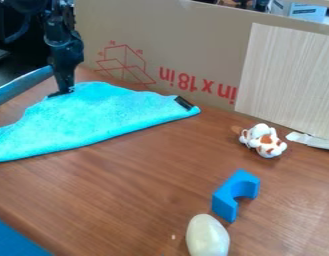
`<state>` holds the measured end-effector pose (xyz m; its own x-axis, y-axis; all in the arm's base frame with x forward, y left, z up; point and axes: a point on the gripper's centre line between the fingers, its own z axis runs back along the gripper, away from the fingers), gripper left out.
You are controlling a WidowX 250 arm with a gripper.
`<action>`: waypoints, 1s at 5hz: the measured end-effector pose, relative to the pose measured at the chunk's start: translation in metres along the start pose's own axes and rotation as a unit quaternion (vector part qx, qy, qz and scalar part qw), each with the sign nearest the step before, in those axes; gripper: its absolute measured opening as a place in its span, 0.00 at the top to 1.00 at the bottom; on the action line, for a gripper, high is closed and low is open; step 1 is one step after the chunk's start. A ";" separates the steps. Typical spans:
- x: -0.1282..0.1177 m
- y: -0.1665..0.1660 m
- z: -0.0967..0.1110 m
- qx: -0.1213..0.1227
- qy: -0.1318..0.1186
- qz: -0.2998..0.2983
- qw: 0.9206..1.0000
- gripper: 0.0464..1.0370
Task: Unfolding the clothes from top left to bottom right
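- Landmark for all placings: the turquoise cloth (103, 117), lying on the brown wood-grain tabletop (146, 185) in a roughly triangular, folded shape, its long edge towards the table's near side; a black tag (184, 103) sits at its right-hand corner.
- End effector: the black gripper (62, 93) hangs down at the cloth's upper left edge, its tip against the fabric. Whether it stands wide, narrow or has hold of cloth, I cannot tell from where I stand.
- Obstruction, far side: a cardboard panel (200, 45) with red print stands upright close behind the cloth and runs on past its right corner.
- Beyond that corner, a pale wood-grain board (287, 80) stands against the cardboard, with a whitish strip (310, 140) at its foot.
- Obstruction, right: a white toy animal with orange-brown patches (263, 140) lies apart from the cloth's right corner.
- Obstructions, lower right of the cloth: a blue arch-shaped block (227, 199), well apart from it; then a cream egg-shaped object (207, 236), farther off.
- Upper left of the cloth: a blue rail-like piece (20, 86) slants close by.
- Below the cloth, at the near left: part of a flat blue item (16, 240), identity not determinable.
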<state>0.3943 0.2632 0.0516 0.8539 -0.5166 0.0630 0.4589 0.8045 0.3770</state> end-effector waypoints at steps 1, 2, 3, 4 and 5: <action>-0.001 -0.001 -0.003 -0.008 0.010 0.003 1.000 0.96; 0.000 0.000 -0.002 -0.016 0.010 -0.005 1.000 0.80; 0.001 0.003 -0.005 -0.015 0.010 -0.004 1.000 0.53; 0.001 0.001 -0.009 -0.018 0.014 -0.006 1.000 0.22; 0.001 0.002 -0.008 -0.016 0.016 -0.005 1.000 0.04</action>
<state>0.3978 0.2672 0.0449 0.8563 -0.5157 0.0294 0.4750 0.8085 0.3474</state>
